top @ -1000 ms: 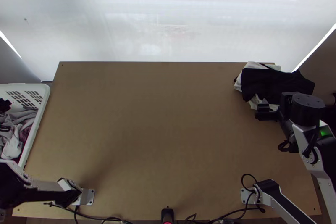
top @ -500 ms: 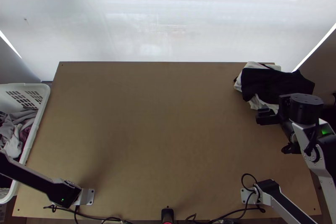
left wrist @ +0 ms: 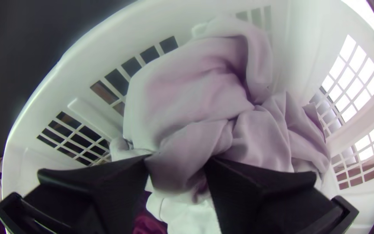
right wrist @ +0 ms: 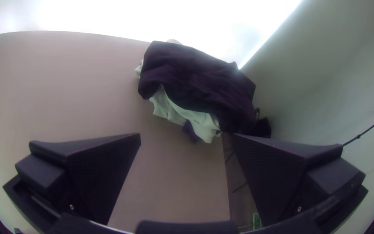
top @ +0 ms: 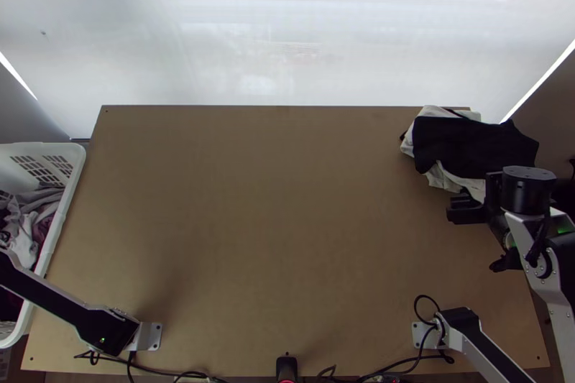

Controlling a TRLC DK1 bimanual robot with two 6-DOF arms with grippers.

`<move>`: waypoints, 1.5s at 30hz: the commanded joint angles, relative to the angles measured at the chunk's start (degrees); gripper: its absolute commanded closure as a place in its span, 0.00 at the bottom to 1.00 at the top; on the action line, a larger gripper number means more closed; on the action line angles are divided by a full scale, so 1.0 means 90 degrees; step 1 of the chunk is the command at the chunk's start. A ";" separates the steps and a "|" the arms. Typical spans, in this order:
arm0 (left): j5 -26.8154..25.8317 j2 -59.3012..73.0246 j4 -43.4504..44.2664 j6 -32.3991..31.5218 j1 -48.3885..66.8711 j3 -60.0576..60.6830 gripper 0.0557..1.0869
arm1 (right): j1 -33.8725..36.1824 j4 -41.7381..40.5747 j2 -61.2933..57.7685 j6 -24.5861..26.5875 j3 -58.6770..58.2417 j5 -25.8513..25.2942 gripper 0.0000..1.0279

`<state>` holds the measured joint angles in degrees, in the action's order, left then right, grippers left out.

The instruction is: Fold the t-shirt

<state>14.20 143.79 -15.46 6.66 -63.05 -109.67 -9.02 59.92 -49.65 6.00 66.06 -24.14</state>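
Logging table, with white basket beside it; greyish-mauve cloth, presumably the t-shirt, lies bunched inside. Looks light, soft, limp, not fragile; suggest gripping a raised fold. Right gripper is released; left gripper is at cloth, hold indeterminate

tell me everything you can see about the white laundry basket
The basket is white and looks like plastic, with rounded corners and grids of holes in its walls. It stands upright by the left edge of the table in the top view, holding bunched pale and maroon clothes. The left gripper is at the pale cloth inside.
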 commanded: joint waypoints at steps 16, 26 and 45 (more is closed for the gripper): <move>-0.1782 -0.2929 -0.1807 -0.1257 0.0081 -0.0266 0.96 | -0.0004 0.0080 -0.0040 -0.0051 0.0003 0.0007 0.05; -0.2857 -0.5771 -0.2442 -0.1296 0.0648 -0.0266 0.96 | -0.0531 0.0002 0.0018 -0.0042 0.0101 -0.0003 0.05; -0.2954 -0.8379 -0.2569 -0.1111 0.4681 -0.0315 0.96 | -0.0678 -0.0037 0.0712 -0.0071 -0.0163 -0.0003 0.05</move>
<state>-12.03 73.21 -35.14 -4.49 -37.74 -112.40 -15.27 59.86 -44.77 5.61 65.06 -24.10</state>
